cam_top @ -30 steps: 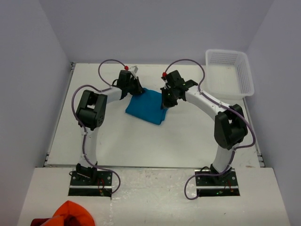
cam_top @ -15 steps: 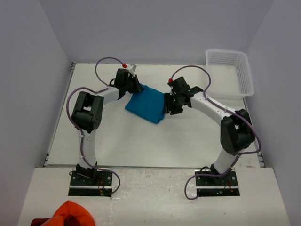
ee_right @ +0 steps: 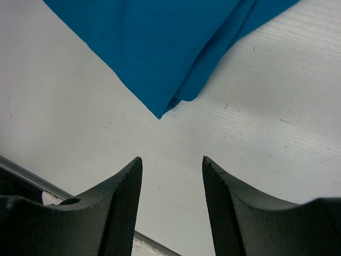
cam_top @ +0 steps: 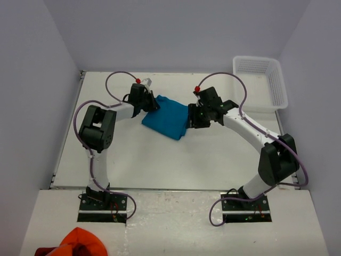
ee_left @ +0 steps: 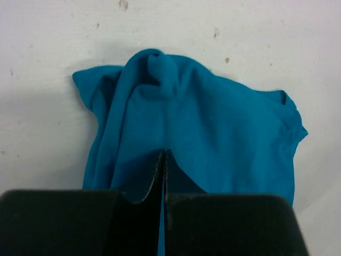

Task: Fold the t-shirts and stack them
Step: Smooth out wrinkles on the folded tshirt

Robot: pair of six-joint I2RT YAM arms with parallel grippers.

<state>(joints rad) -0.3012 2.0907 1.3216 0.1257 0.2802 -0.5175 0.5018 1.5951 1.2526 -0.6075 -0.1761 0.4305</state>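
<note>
A: Where is the shirt [cam_top: 166, 118]?
B: On the worktop [cam_top: 213, 154], a touch toward 12 o'clock from the middle. It is folded into a rough teal-blue square and lies between the two arms.

A: And the left pincer [ee_left: 163, 154]?
B: It is at the shirt's 10 o'clock edge with its fingers pressed together. In its wrist view a sliver of blue shows between them and a ridge of cloth runs up to the tips, but it is over the shirt, not pinching it. The cloth beyond is rumpled, with a small hump at its far end.

A: The right pincer [ee_right: 171, 162]?
B: At the shirt's 3 o'clock edge, jaws apart, holding nothing. Its wrist view shows bare worktop between the fingers. A pointed corner of the shirt sits just beyond the tips at 12 o'clock, not touching them.

A: Anything else about?
B: A white basket [cam_top: 278, 85] stands in the worktop's 2 o'clock corner, well apart from the shirt. An orange cloth [cam_top: 80, 242] is bunched on the near ledge at 7 o'clock, off the worktop
</note>
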